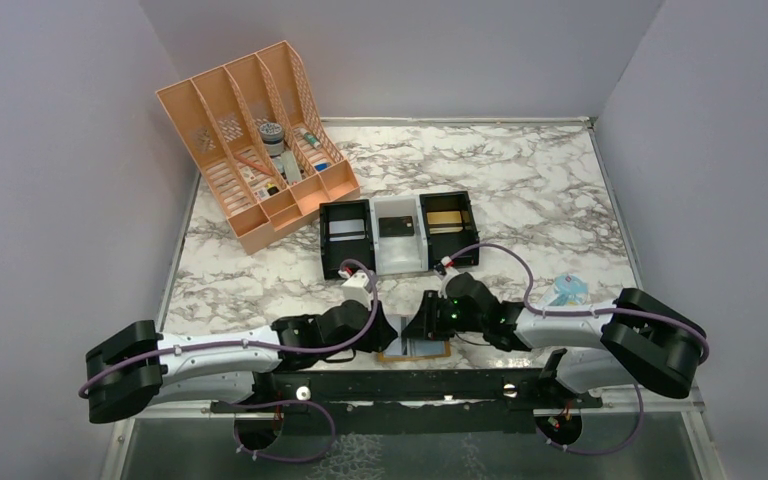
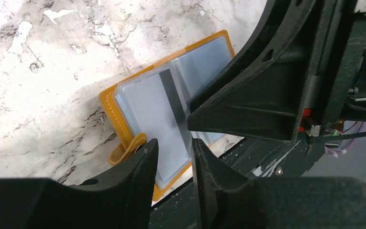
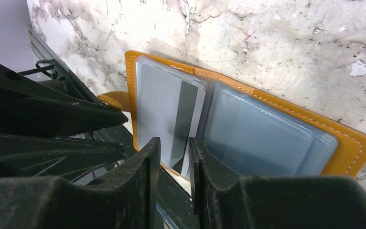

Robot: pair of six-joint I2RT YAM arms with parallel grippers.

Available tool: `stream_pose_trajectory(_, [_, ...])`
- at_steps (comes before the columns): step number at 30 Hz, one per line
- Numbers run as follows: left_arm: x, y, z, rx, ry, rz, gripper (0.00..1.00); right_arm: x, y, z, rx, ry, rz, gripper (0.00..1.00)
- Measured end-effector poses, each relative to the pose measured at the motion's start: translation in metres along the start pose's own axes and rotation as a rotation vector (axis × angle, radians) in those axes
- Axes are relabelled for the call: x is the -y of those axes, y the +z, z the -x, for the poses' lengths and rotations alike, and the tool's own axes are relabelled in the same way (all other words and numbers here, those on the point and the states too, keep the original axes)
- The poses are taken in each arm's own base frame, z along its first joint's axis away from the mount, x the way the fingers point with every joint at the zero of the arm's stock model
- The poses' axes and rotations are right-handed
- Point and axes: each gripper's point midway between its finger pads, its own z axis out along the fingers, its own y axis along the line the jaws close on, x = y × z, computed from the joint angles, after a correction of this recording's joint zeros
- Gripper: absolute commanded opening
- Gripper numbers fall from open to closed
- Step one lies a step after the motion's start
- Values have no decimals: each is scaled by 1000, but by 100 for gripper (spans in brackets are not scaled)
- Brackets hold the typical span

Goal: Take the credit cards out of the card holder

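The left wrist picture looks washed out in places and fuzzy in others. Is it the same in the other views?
Left wrist view: the marble table blows out white at top left, the card holder lies sharp with a dark shadow beside it, the near left gripper is soft. Right wrist view: likewise, bright marble, soft right gripper. Top view: even light, no harsh glare.

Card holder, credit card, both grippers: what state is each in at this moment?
card holder, lying open on the marble table.
credit card, dark-striped, flat against one page of the holder, not yet removed.
left gripper, jaws narrowly apart at the holder's near edge, grip unclear.
right gripper, jaws narrowly apart at the card's near end, grip unclear.
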Motion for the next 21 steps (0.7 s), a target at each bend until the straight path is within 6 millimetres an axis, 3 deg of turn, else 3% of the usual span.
stream_pose_trajectory(6, [-9, 6, -9, -23, 4, 31, 32, 4, 1, 3, 21, 8, -18, 28])
stream_pose_trajectory(11, [-22, 18, -24, -82, 13, 98, 20, 8, 1, 2, 23, 11, -30, 28])
stream_pose_trajectory(21, [-19, 22, -25, -79, -52, 106, 20, 12, 4, 0, 25, 32, -30, 29])
